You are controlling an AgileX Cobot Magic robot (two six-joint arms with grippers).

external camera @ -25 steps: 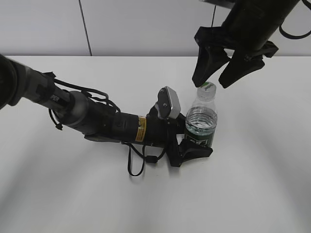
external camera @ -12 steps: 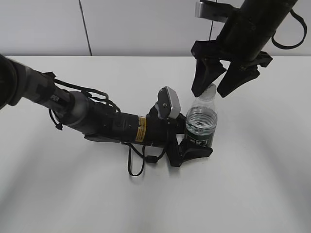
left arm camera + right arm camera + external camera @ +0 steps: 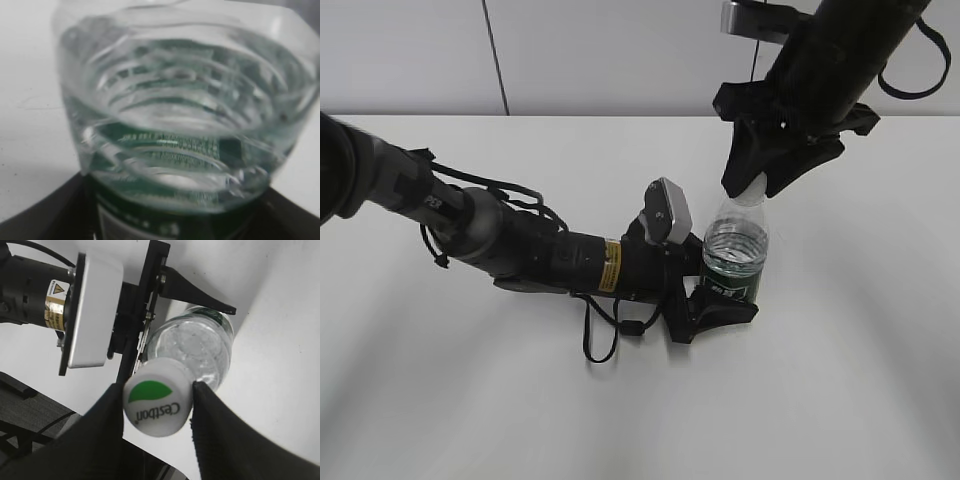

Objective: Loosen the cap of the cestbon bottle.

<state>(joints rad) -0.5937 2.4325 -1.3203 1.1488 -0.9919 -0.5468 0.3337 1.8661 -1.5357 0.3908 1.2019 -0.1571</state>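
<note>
The cestbon bottle (image 3: 734, 250) stands upright on the white table, clear with a dark green label band; it fills the left wrist view (image 3: 175, 130). My left gripper (image 3: 720, 295) is shut on the bottle's lower body at the label. My right gripper (image 3: 752, 185) comes down from above and is shut on the cap. In the right wrist view the white cap (image 3: 157, 402) with its green mark and "Cestbon" lettering sits squeezed between the two black fingers (image 3: 157, 407), with the bottle's shoulder (image 3: 200, 347) below it.
The left arm (image 3: 520, 250) lies low across the white table (image 3: 840, 380) from the left, with a loose black cable loop (image 3: 605, 335) beside it. A grey wall panel (image 3: 620, 50) runs behind the table.
My right gripper came down over the bottle top and its fingers closed onto the cap; a second ago they were open above it. The left gripper and bottle have not moved.
</note>
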